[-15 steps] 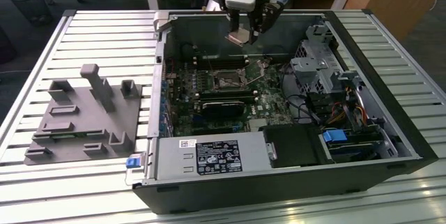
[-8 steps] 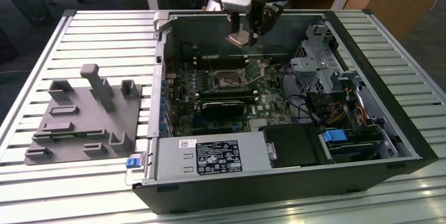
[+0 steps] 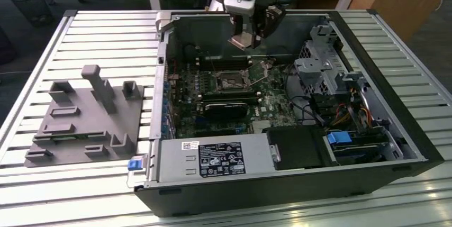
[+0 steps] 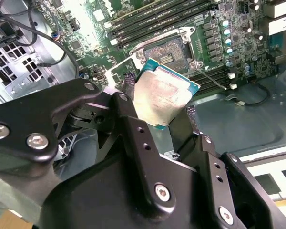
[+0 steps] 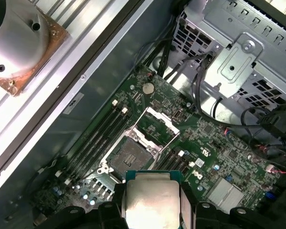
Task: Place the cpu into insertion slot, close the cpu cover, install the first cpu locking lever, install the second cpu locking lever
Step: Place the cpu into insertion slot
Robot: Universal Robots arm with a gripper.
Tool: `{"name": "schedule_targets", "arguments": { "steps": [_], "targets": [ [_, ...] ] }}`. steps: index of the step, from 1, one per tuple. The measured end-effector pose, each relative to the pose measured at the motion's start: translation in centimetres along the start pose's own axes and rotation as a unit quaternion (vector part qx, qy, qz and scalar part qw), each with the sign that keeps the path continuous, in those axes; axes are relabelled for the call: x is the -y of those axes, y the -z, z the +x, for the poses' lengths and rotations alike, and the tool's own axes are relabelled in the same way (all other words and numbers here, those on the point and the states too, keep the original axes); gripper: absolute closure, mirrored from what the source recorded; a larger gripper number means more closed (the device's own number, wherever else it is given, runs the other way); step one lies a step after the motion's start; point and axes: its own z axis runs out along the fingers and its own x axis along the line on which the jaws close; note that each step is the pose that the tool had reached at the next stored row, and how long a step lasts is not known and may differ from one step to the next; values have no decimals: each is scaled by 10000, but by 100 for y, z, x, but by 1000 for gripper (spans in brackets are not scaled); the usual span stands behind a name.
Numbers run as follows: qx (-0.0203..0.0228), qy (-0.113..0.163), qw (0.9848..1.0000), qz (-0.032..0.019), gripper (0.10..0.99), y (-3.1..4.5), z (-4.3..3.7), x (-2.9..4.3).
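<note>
My gripper (image 3: 245, 37) hangs above the open computer case, shut on the cpu (image 3: 240, 42), a small square chip with a pale metal top. In both wrist views the cpu (image 4: 163, 93) (image 5: 150, 200) sits clamped by its edges between the black fingers (image 4: 133, 124). It is tilted and held in the air above the board. The insertion slot (image 5: 128, 156) (image 4: 168, 51) (image 3: 227, 81) lies below it on the green motherboard, with its dark centre bare. The cpu cover (image 5: 155, 125) stands flipped open beside the slot. A thin locking lever (image 4: 212, 78) sticks out next to the slot.
Long black memory slots (image 5: 97, 138) run beside the socket. A black heatsink block (image 3: 226, 110) lies nearer the power supply (image 3: 211, 158). The metal drive cage (image 3: 325, 68) and cables fill the case at the exterior view's right. A grey fixture tray (image 3: 84, 116) rests outside the case.
</note>
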Motion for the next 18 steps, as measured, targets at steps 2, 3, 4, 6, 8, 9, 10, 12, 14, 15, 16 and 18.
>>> {"name": "schedule_targets", "arguments": {
  "steps": [2, 3, 4, 6, 8, 9, 10, 12, 14, 15, 16, 18],
  "targets": [
    [0, 0, 10000, 0, 549, -10, 0, 1],
    [0, 0, 10000, 0, 549, -14, 0, 1],
    [0, 0, 10000, 0, 549, -18, 0, 2],
    [0, 0, 10000, 0, 549, -26, -1, 3],
    [0, 0, 10000, 0, 549, -35, -1, 3],
    [0, 0, 10000, 0, 549, -39, -1, 4],
    [0, 0, 10000, 0, 549, -43, -1, 4],
    [0, 0, 10000, 0, 549, -53, -1, 5],
    [0, 0, 10000, 0, 549, -62, -1, 5],
    [0, 0, 10000, 0, 549, -66, -1, 6],
    [0, 0, 10000, 0, 549, -71, -1, 6],
    [0, 0, 10000, 0, 549, -81, -2, 7]
  ]
}}
